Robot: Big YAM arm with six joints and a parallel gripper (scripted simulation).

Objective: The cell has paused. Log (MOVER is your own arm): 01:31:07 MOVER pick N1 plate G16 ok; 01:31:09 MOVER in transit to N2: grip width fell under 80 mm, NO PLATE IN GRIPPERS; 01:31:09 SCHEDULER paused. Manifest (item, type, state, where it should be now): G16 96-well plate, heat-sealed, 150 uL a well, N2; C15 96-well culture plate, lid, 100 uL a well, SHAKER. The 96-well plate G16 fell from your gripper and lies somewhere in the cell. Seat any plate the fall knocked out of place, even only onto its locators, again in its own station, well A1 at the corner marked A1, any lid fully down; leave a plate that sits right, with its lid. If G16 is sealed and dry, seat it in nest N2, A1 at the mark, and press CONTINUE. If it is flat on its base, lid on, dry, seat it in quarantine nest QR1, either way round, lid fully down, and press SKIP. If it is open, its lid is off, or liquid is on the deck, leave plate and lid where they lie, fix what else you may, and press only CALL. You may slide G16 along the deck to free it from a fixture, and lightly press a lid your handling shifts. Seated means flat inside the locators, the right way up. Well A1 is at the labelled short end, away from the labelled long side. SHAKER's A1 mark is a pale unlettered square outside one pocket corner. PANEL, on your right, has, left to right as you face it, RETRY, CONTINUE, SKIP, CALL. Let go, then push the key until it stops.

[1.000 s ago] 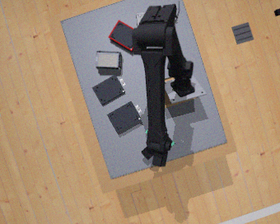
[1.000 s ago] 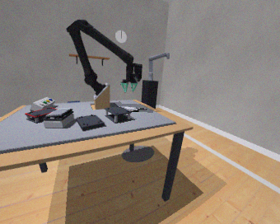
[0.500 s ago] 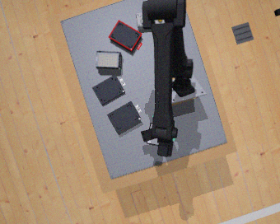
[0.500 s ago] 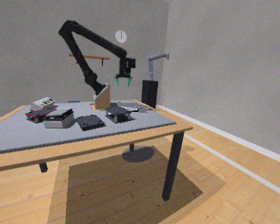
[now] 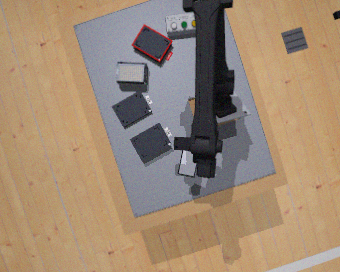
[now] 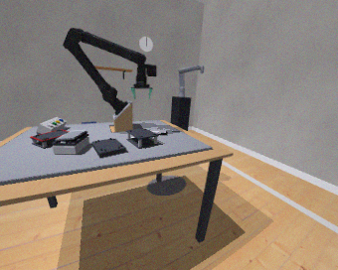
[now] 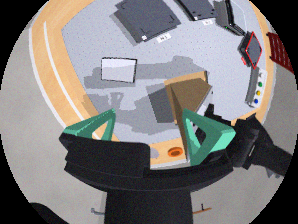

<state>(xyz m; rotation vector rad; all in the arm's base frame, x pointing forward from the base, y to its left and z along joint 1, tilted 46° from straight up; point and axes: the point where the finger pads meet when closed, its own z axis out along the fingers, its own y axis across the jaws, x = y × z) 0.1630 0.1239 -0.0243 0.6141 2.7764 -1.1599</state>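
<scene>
A pale rectangular plate (image 5: 187, 164) lies flat on the grey mat near its front edge, outside every nest, partly hidden under my arm. In the wrist view the plate (image 7: 120, 70) is below and ahead of my gripper (image 7: 149, 112), with no liquid showing around it. My gripper (image 6: 141, 92) is open and empty, high above the deck. Two dark empty nests (image 5: 151, 142) (image 5: 132, 109) stand left of the plate. The shaker (image 5: 132, 73) carries a pale plate that looks square in its pocket. The red-edged nest (image 5: 152, 43) is empty.
The button panel (image 5: 181, 25) sits at the mat's far edge, beside my arm. My arm's base and a tan wedge (image 7: 186, 99) stand mid-mat to the right. The raised nest (image 6: 144, 135) stands taller than the flat one (image 6: 108, 147).
</scene>
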